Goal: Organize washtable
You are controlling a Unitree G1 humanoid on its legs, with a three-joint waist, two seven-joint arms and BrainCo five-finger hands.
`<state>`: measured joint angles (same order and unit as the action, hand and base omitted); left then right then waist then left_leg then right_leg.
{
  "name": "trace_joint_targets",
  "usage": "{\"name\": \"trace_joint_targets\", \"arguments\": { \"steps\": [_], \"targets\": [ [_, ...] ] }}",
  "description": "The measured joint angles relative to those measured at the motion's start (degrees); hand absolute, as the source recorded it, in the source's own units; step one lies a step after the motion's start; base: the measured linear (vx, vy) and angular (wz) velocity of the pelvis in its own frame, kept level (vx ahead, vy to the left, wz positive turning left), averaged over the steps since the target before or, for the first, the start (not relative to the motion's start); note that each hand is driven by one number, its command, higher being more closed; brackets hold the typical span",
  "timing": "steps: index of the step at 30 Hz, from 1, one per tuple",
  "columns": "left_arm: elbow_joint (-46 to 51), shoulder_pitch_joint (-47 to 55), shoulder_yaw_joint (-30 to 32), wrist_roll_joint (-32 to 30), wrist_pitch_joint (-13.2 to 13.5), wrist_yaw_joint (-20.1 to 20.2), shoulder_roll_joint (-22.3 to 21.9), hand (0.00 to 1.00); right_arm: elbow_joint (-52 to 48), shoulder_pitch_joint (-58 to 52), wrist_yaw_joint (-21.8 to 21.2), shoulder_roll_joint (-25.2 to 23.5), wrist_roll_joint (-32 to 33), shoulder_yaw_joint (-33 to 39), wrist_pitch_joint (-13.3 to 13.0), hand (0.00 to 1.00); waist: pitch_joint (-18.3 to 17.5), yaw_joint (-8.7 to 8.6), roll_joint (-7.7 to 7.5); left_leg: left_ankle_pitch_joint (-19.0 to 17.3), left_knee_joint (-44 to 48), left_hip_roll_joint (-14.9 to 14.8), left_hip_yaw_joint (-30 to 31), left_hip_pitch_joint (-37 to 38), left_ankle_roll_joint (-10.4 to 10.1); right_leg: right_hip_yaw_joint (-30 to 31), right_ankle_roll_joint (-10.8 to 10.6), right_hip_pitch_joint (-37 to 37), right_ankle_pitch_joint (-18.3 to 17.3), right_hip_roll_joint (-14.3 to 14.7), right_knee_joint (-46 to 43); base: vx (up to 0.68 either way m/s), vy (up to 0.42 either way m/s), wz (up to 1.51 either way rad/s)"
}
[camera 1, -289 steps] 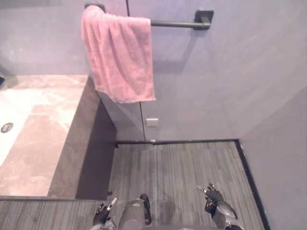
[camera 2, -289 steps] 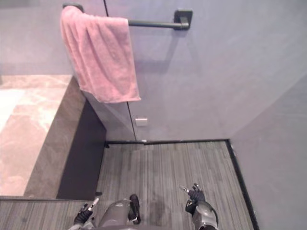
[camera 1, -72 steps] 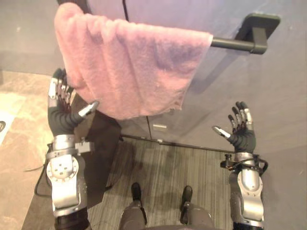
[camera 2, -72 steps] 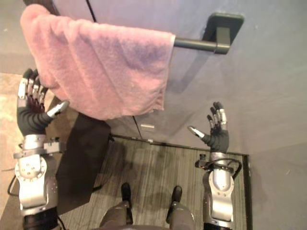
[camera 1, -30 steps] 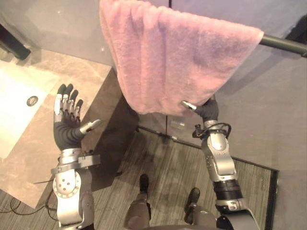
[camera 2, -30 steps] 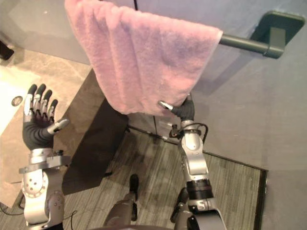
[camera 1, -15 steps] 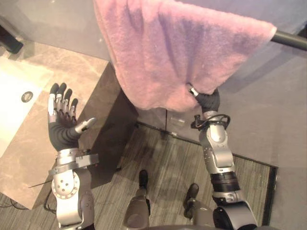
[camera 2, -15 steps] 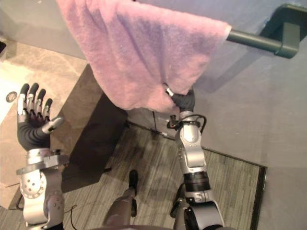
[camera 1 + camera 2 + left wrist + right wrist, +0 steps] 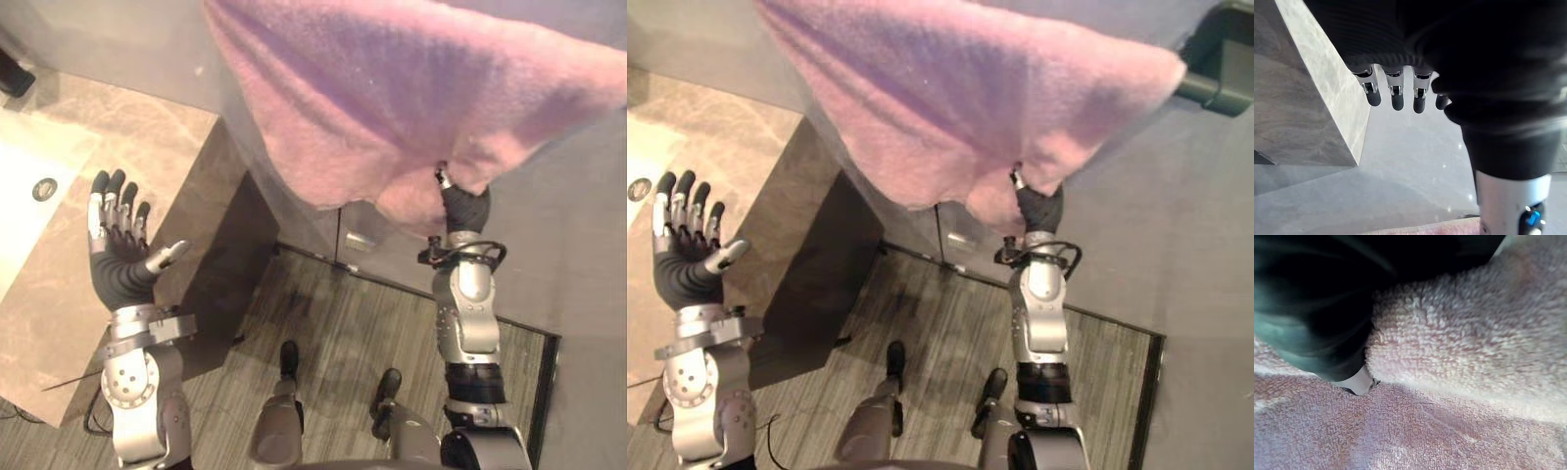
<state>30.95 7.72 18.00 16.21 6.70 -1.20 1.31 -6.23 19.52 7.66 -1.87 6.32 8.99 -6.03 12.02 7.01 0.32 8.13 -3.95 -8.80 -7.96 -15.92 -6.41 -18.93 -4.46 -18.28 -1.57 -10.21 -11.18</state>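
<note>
Towel: soft, light, limp; we would grip its lower hem.
Right hand: at that hem; fingers closed, gripping it.
Left hand: fingers spread, empty.

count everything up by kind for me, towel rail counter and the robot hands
pink fluffy terry towel: 1
dark metal towel rail: 1
beige marble washtable counter: 1
robot hands, left hand and right hand: 2
total: 5
</note>
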Motion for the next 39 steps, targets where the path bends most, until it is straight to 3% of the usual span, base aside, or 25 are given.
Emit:
{"name": "trace_joint_targets", "arguments": {
  "steps": [12,13,25,34,39],
  "targets": [
    [0.0,0.3,0.2,-1.1,0.0,0.0,-1.2,0.0,-5.9,-6.8,0.9,-0.1,-0.1,4.4,-0.3,1.0,0.0,-0.27,-0.01,-0.1,0.1,-0.3,-0.4,0.2,0.0,0.3,0.0,0.0,0.0,0.0,0.0,0.0,0.0,0.0],
    [0.0,0.3,0.2,-1.1,0.0,0.0,-1.2,0.0,-5.9,-7.0,0.9,-0.1,-0.1,4.4,-0.3,0.0,0.0,-0.25,-0.02,-0.1,0.1,-0.3,-0.4,0.2,-0.1,0.3,0.0,0.0,0.0,0.1,0.0,0.0,0.0,0.0],
    [0.0,0.4,0.3,-1.1,0.0,-0.1,-1.9,0.0,-5.7,-8.2,-0.8,-0.5,0.9,3.0,-0.3,0.0,-0.1,-0.31,-0.13,-0.3,0.4,-0.3,-0.6,0.2,0.0,0.4,0.0,0.1,0.1,0.1,0.1,0.0,0.0,0.0],
    [-1.0,4.3,-0.7,-1.1,0.1,1.0,-2.2,0.0,-2.1,-14.2,-3.1,-1.2,2.1,-0.7,-0.2,0.0,-1.0,-1.52,-1.34,-0.5,0.4,-0.6,-0.7,1.1,-0.1,0.1,0.0,1.3,0.1,0.1,0.7,0.0,0.0,0.0],
    [-10.7,11.6,-11.3,0.7,-1.9,7.5,-1.6,0.0,3.9,-23.8,-6.8,-1.6,1.9,-3.0,0.5,0.0,-2.9,-1.86,-1.69,-3.2,2.7,-0.9,-1.8,2.7,0.0,0.3,-0.3,4.3,0.3,0.3,2.4,0.02,0.016,-0.07]
  ]
}}
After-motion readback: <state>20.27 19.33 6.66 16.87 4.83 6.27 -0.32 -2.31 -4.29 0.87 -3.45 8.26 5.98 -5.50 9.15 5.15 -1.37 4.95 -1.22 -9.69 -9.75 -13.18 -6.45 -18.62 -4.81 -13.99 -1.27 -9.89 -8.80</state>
